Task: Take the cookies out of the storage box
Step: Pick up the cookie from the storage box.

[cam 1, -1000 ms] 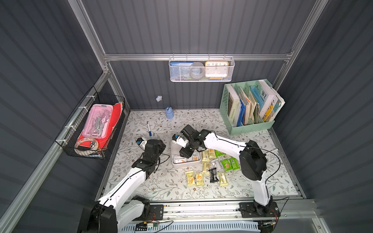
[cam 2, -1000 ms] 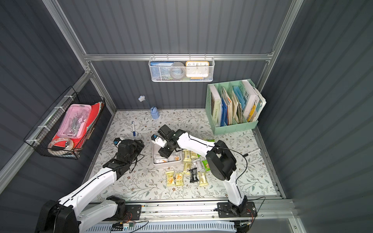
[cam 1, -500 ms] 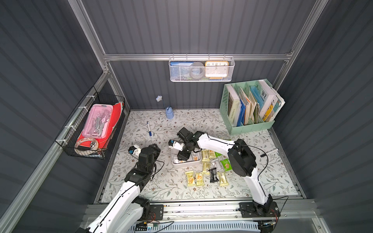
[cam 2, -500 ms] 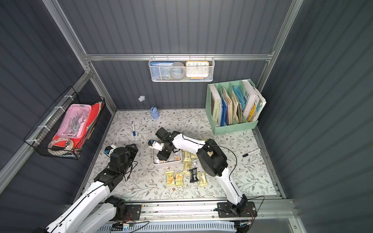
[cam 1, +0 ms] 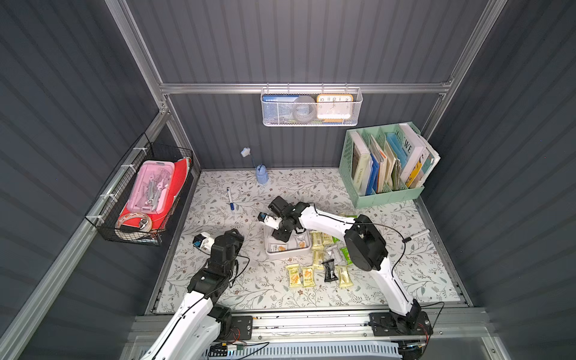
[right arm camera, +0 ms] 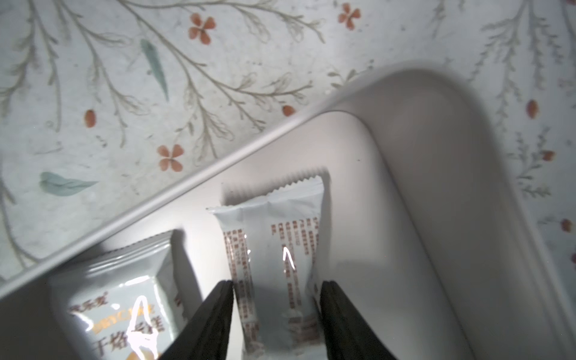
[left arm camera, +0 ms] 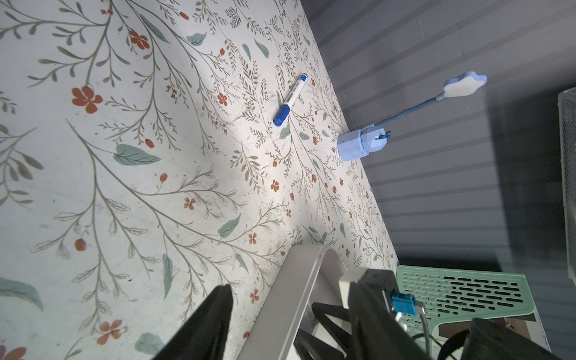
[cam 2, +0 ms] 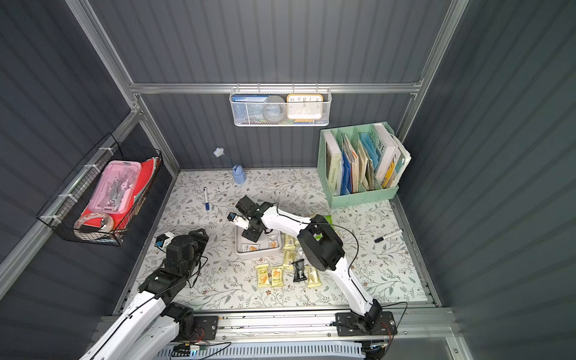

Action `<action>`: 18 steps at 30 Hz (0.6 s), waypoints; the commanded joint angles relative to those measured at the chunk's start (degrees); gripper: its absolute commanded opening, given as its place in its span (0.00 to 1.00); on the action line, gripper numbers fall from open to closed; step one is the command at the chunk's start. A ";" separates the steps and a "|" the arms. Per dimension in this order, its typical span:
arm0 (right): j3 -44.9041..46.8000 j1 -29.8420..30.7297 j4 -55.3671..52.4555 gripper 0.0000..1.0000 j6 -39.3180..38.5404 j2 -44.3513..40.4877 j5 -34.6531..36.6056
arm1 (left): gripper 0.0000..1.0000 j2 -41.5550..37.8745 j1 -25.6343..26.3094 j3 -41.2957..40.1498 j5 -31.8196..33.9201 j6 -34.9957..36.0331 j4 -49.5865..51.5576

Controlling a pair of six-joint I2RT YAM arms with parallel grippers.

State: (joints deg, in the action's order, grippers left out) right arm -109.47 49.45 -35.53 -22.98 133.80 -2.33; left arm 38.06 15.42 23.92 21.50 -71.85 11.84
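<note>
Our right hand (right arm camera: 276, 290) straddles a white packet (right arm camera: 274, 237) lying seam side up on the floor of the storage box (right arm camera: 187, 190). Its fingers sit at both long edges, and we cannot tell whether they pinch yet. The wrapper is glossy and puffy, with a serrated end and reddish print. We judge it could squirt free or crumple, and the neighbouring packet (right arm camera: 124, 296) just beside one finger could be dragged along. Our left hand (left arm camera: 290, 305) hangs open and empty. In a top view the storage box sits mid-surface (cam 1: 249, 280), with most cookies (cam 1: 318, 258) spread at its 3 to 5 o'clock.
</note>
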 commanded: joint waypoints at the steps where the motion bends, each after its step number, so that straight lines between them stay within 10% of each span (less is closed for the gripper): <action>1: 1.01 0.12 2.44 0.50 2.23 -2.15 3.48 | 0.64 0.55 -0.23 0.35 1.03 -0.26 1.88; 18: 2.38 0.09 4.31 0.53 2.77 0.92 0.39 | 0.64 1.75 -0.22 1.11 0.26 0.08 0.99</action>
State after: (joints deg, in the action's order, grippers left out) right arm -107.24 49.45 -31.18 -20.49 132.79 -2.11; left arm 39.62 15.42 23.92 21.43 -71.85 11.86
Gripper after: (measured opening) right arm 0.537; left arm 0.642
